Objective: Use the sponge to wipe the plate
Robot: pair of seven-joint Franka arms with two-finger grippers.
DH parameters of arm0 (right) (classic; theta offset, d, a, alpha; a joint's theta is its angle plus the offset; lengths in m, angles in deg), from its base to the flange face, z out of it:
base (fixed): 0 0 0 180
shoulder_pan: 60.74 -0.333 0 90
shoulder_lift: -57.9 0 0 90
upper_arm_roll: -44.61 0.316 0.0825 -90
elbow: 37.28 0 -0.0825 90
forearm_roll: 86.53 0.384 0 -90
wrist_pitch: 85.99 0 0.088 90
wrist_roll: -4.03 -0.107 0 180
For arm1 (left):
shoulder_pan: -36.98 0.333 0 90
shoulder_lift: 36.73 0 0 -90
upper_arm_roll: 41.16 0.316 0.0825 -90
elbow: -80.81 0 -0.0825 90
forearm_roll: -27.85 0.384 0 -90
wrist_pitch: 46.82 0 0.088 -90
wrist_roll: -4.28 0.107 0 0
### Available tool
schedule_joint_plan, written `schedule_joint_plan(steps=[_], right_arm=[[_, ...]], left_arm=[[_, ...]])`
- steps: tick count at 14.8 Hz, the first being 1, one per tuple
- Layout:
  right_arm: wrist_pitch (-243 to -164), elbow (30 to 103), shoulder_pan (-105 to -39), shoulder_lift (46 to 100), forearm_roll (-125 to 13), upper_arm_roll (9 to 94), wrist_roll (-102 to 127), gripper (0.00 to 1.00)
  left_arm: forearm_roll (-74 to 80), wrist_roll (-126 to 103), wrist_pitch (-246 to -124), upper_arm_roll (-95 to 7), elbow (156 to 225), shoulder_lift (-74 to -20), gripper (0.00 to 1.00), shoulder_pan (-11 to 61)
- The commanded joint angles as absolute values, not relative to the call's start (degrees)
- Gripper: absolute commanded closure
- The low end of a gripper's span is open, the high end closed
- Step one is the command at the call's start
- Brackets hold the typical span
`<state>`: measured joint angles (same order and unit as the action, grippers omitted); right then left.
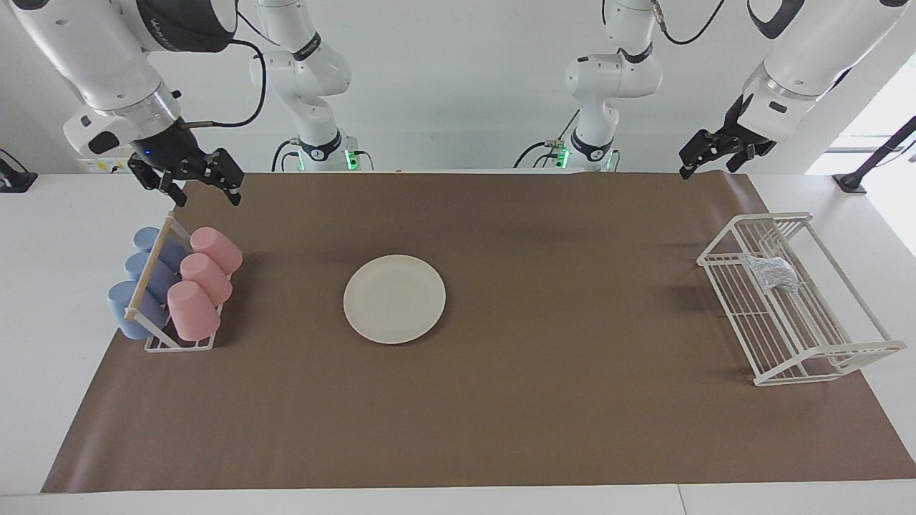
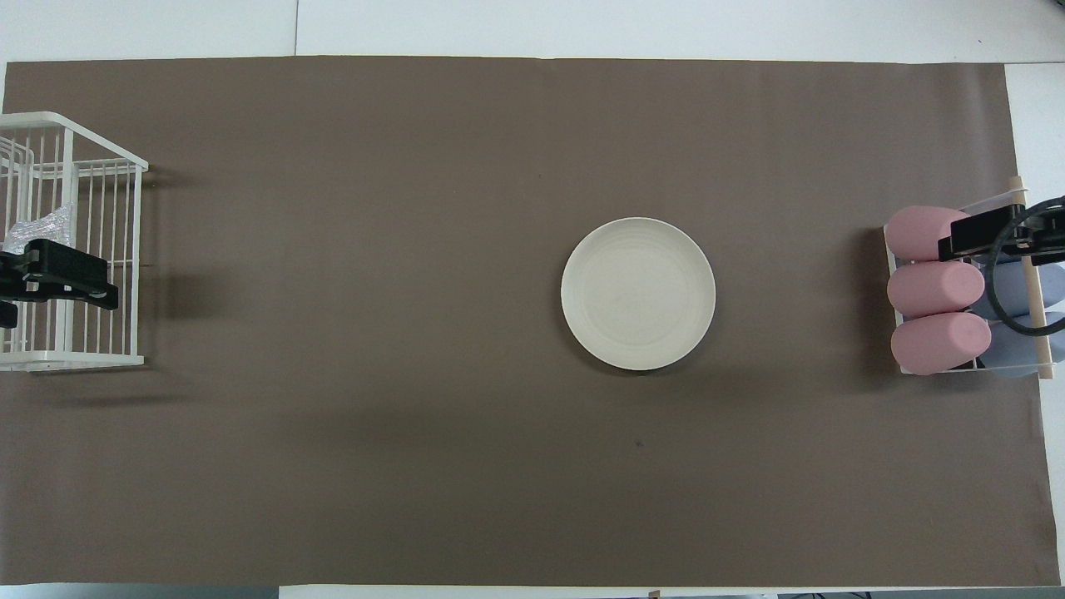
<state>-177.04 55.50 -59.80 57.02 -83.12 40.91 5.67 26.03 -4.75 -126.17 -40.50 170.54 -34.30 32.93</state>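
Note:
The cream-white plate [image 1: 394, 298] lies flat on the brown mat near the table's middle; it also shows in the overhead view [image 2: 638, 293]. The silvery sponge [image 1: 771, 273] lies inside the white wire rack [image 1: 844, 352] at the left arm's end of the table, and shows in the overhead view [image 2: 42, 229]. My left gripper [image 1: 708, 168] hangs open and empty in the air over that rack [image 2: 58, 283]. My right gripper [image 1: 206, 197] hangs open and empty over the cup rack [image 2: 982, 237]. Both are well apart from the plate.
A cup rack [image 1: 179, 343] at the right arm's end holds three pink cups [image 1: 204, 280] and three blue cups [image 1: 139, 286] lying on their sides. The brown mat [image 1: 544, 400] covers most of the table.

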Motion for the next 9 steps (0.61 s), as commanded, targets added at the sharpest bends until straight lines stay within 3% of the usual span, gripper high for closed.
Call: schedule_joint_plan(steps=[1, 6, 9], right_arm=[[-176.7, 54.9, -59.6, 57.3, -84.1, 41.1, 6.7, 0.00], [-176.7, 54.9, -59.6, 57.2, -84.0, 41.2, 6.6, 0.00], [-176.7, 54.9, -59.9, 57.2, -83.2, 41.2, 4.8, 0.00]], left_arm=[[25.7, -4.2, -127.1, -40.1, 171.4, -33.4, 0.00, 32.7], [25.7, -5.4, -128.1, -40.0, 171.6, -33.3, 0.00, 32.9], [31.3, -8.0, -130.8, -40.4, 176.2, -31.5, 0.00, 32.0]])
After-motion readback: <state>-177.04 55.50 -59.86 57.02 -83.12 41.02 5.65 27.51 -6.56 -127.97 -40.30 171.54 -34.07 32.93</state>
